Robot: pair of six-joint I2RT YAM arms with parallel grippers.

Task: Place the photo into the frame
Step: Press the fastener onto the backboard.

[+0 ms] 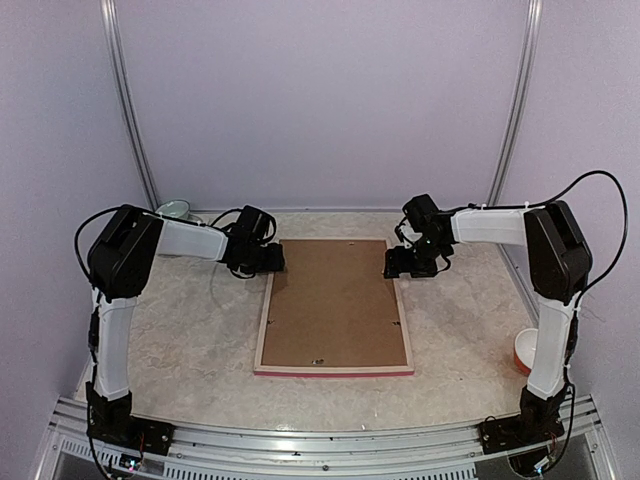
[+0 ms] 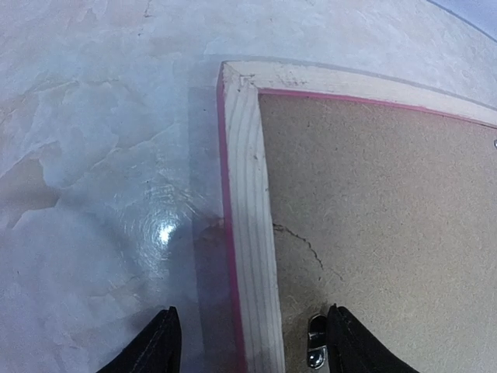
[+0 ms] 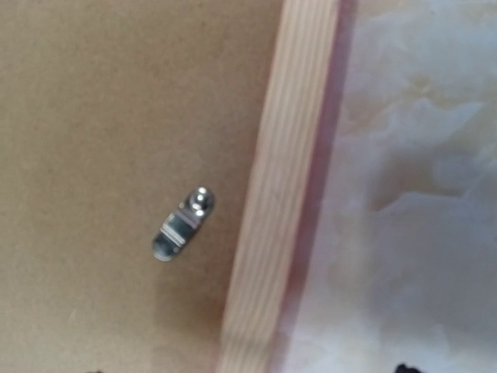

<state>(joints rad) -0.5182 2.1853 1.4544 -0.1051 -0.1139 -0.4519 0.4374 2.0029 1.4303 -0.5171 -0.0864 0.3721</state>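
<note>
Glossy marbled table [image 1: 190, 330], lilac walls. Over it the left gripper [image 2: 248, 342] stands spread astride the left rail of the frame [image 2: 250, 233]; the right gripper [image 1: 405, 265] is spread too (tips barely seen) above the right rail. The frame lies face down with the backing board [image 1: 335, 300] seated in it, and the photo is out of sight. A pinch here could skid the frame or snag a clip [image 3: 180, 225].

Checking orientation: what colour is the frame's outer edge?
Pink, on the frame; clearest in left wrist view.

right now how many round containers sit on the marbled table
2: a pale green bowl far left, a red and white cup at the right edge; others may be hidden.
</note>
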